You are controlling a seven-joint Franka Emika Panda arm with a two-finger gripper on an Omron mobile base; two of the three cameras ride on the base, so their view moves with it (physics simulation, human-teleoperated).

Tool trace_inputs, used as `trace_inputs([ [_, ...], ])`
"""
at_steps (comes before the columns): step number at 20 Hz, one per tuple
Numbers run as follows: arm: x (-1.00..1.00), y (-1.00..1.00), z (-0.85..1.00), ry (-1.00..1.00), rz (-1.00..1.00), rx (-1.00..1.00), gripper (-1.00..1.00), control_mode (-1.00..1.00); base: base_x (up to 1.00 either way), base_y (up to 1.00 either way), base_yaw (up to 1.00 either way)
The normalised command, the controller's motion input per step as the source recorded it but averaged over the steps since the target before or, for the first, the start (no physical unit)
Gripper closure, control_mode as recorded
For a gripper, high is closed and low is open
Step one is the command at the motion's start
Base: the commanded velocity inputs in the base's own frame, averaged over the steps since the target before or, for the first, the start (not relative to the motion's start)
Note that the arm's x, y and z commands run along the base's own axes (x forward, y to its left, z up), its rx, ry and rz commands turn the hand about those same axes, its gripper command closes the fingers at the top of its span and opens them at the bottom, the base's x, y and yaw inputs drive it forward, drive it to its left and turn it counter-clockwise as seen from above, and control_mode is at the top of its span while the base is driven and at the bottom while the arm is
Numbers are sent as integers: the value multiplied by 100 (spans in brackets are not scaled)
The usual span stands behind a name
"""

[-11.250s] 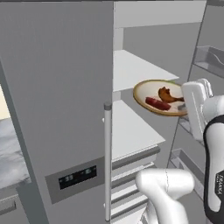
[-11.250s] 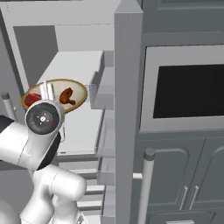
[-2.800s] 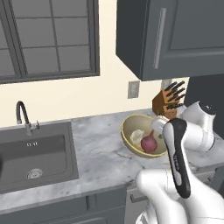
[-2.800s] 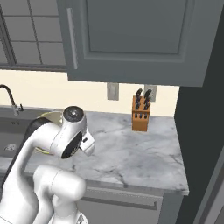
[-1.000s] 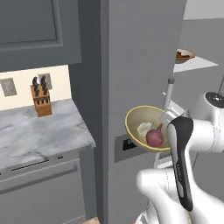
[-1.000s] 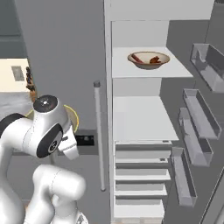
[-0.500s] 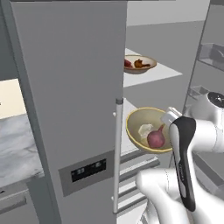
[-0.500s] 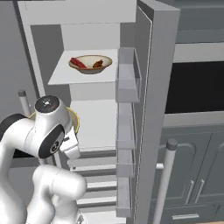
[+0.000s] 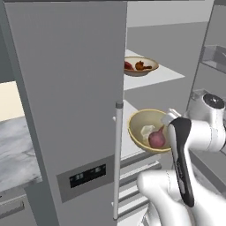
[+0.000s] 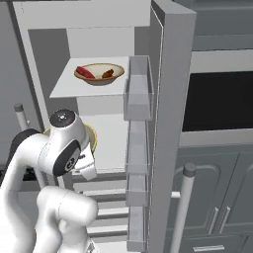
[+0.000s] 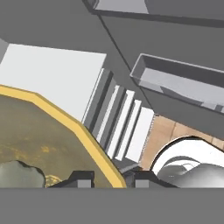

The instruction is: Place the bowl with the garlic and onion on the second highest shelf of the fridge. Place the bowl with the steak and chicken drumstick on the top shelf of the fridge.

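My gripper [image 9: 169, 120] is shut on the right rim of a yellow bowl [image 9: 143, 126] holding the pale garlic [image 9: 146, 131] and the reddish onion [image 9: 156, 139]. I hold it in front of the open fridge, level with the second highest shelf [image 9: 131, 108]. In the hand view the bowl's yellow rim [image 11: 65, 119] runs between the fingertips [image 11: 81, 178], with the garlic [image 11: 19, 176] inside. A second bowl [image 9: 140, 66] with the steak [image 10: 85, 72] and the chicken drumstick [image 9: 143, 66] sits on the top shelf [image 10: 64, 87].
The fridge's closed left door with a long handle [image 9: 117, 159] stands just left of the bowl. The open right door carries clear bins [image 10: 139, 99]. White drawers [image 10: 106, 200] fill the fridge's bottom. An oven [image 10: 217, 101] is to the right, a marble counter [image 9: 13, 150] to the left.
The whole view has swung from the counter side to face the open fridge as the base moved. The bowl with garlic and onion stays in my grip, now nearer the shelves.
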Motion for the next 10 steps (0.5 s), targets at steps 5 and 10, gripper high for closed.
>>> trace_inputs([
  [5,100,-39,-43,3,-29,0,100,-100,0,0,0],
  [10,100,-2,-52,4,-20,0,100,-100,0,0,0],
])
